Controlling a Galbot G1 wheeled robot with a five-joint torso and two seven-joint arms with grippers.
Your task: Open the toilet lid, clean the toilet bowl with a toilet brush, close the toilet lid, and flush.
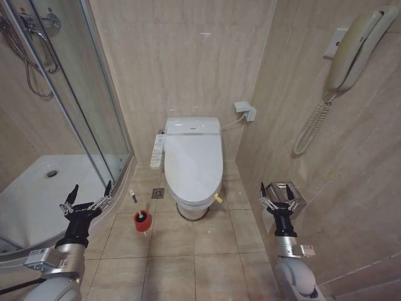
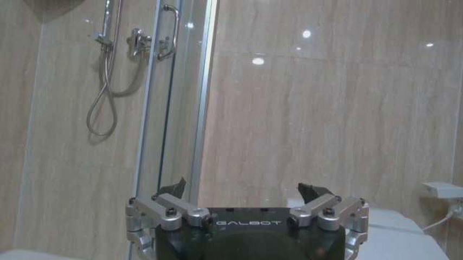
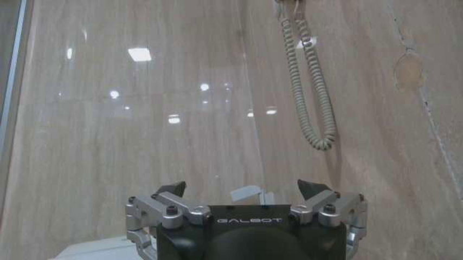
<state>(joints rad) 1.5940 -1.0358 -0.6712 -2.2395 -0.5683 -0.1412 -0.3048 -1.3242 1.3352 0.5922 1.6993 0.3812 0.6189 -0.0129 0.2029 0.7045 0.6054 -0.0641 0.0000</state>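
Both arms wait low, left end effector (image 1: 89, 194) and right end effector (image 1: 279, 194) spread wide, empty. Toilet lid (image 1: 193, 164) lies shut ahead: glossy, slippery, likely light; lift its front edge.

left tool (image 1: 90, 194): black fingertips, silver screwed linkages, black wrist | right tool (image 1: 279, 195): same build | white GALBOT lettering on black housings | arms rounded, silver-grey
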